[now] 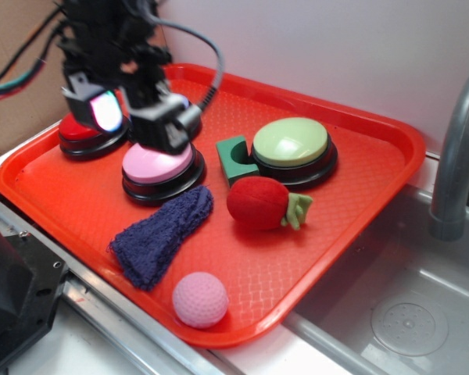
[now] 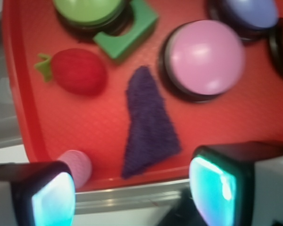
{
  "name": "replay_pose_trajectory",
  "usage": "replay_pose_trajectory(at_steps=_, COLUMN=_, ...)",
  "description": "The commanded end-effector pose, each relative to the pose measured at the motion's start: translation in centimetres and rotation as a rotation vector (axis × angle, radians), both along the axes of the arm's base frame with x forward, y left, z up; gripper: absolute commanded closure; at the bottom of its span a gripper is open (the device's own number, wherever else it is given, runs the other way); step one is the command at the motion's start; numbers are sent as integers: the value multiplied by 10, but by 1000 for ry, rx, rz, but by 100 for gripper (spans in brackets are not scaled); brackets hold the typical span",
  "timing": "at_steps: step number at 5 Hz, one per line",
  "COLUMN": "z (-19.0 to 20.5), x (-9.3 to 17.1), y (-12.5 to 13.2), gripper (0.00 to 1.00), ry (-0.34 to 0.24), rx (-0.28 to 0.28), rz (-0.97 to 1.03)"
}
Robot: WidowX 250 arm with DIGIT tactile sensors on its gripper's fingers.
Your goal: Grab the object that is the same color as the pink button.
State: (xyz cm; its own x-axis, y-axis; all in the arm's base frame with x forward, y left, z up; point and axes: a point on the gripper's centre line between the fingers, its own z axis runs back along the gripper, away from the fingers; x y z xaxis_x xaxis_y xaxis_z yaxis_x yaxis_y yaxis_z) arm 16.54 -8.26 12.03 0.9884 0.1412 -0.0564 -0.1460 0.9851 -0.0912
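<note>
We see the claw [image 1: 133, 117] hanging released and empty above the pink button [image 1: 158, 164], its pads [image 2: 52, 200] spread wide apart. The pink ball [image 1: 200, 299] sits at the near edge of the red tray [image 1: 375, 168], beside the purple cloth [image 1: 160, 234]. In the blurred wrist view it seems partly hidden behind one pad.

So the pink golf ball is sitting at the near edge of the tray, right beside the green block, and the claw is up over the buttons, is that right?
Not quite. The pink golf ball is at the near edge of the tray, but it lies beside the purple cloth, not the green block, which sits farther back by the green button. The exterior view shows this. The claw is over the buttons.
</note>
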Motion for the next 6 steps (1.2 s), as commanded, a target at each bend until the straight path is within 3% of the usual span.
replay_pose_trajectory(at_steps=1, z=-52, x=-7, y=-43, gripper=0, ry=43, rx=-87, rz=-81)
replay_pose_trajectory(at_steps=2, z=-73, x=-16, y=-57, gripper=0, ry=73, rx=-123, rz=-42)
replay_pose_trajectory(at_steps=3, z=-84, x=-21, y=-68, gripper=0, ry=89, rx=-119, rz=-54)
replay_pose_trajectory(at_steps=5, z=-95, x=-27, y=-68, gripper=0, ry=98, rx=-133, rz=-12)
replay_pose_trajectory(at_steps=6, z=-94, x=-28, y=-66, gripper=82, ry=100, rx=-117, rz=-4)
